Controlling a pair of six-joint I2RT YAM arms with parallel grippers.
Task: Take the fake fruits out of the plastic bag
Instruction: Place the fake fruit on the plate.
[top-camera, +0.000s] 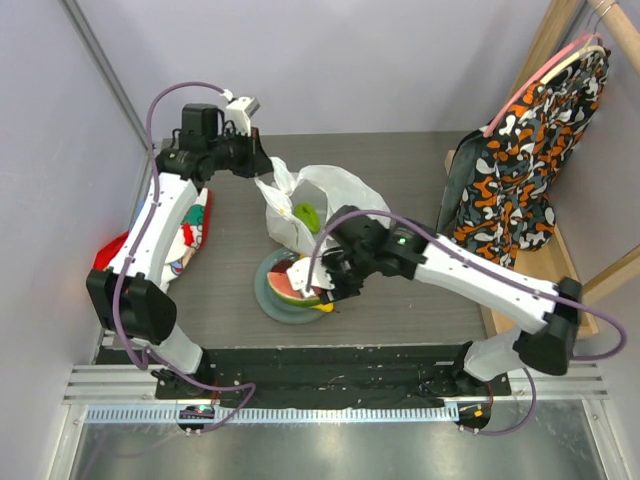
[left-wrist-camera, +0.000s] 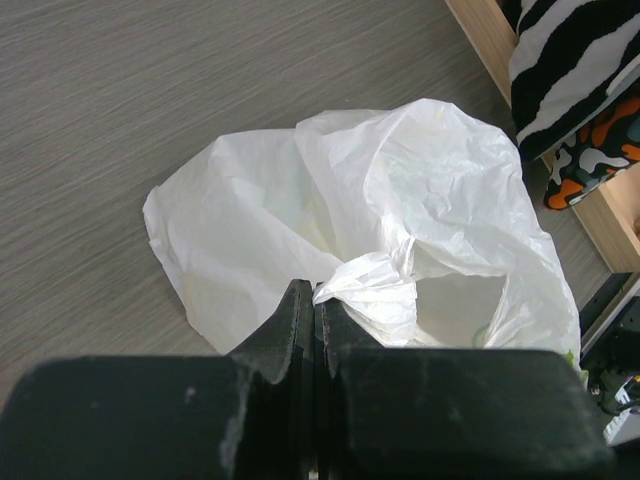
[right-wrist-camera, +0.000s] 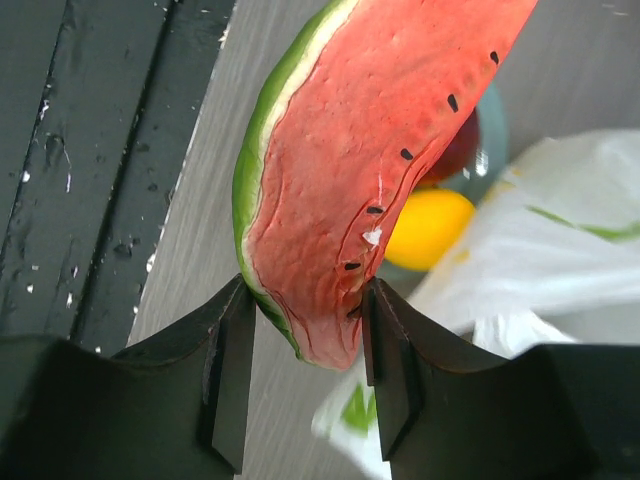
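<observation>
- Slippage is the main risk. The watermelon slice (right-wrist-camera: 340, 180) is pinched only at its narrow lower tip by the right gripper (right-wrist-camera: 308, 300), whose jaws stand part-open around it. Most of the slice sticks out past the pads, so I judge that a quick swing or tilt could lever it loose.
- Position matters too: the slice hangs low over the plate (top-camera: 268, 298), just in front of the plastic bag (left-wrist-camera: 400, 180). Let go off-centre, it could knock the yellow fruit (right-wrist-camera: 428, 228) and the dark red fruit (right-wrist-camera: 462, 150) lying there, and rounded pieces might roll over the rim.
- Surface of the slice: matt, wrinkled and soft-looking, with red flesh, small black painted seeds, a pale band and a green rind. It is a curved wedge, and its skin is creased near the jaws.
- Film of the bag is thin, crinkly and translucent white. The bag sits mid-table with its mouth towards the plate, and a green piece (top-camera: 305, 214) shows inside. Loose folds lie near the right gripper and could catch on a finger and be dragged along.
- Grip at the far side: the left gripper (left-wrist-camera: 314, 300) is fully closed on a twisted handle loop (left-wrist-camera: 375, 285), holding it up. A hard pull might tear the film or let it slip. If the loop dropped, the mouth would probably sag over the fruit inside.
</observation>
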